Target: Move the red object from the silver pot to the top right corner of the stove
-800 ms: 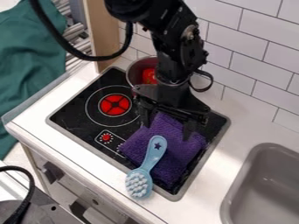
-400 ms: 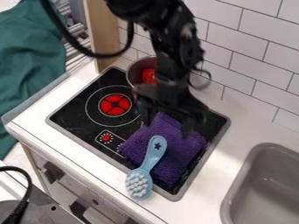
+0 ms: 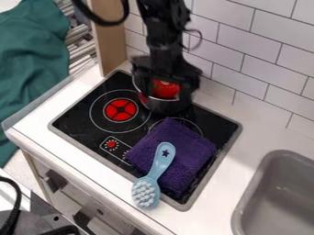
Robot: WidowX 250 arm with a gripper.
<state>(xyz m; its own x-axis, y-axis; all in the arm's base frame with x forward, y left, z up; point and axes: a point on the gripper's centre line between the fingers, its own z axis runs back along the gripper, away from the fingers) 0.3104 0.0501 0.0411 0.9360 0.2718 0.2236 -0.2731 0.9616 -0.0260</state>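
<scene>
The end effector [image 3: 167, 91] has moved from above the purple cloth [image 3: 175, 149] to the silver pot [image 3: 167, 106], wide open and empty. The red object [image 3: 164, 88] lies inside, so grasping likely comes next.

You can't read any words or numbers here. The tiny white marks [image 3: 111, 139] around the red dial [image 3: 111, 144] on the stove [image 3: 76, 120] are too small to read.

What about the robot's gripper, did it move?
Yes. The gripper moved away from the sink, from over the purple cloth to the pot.
</scene>
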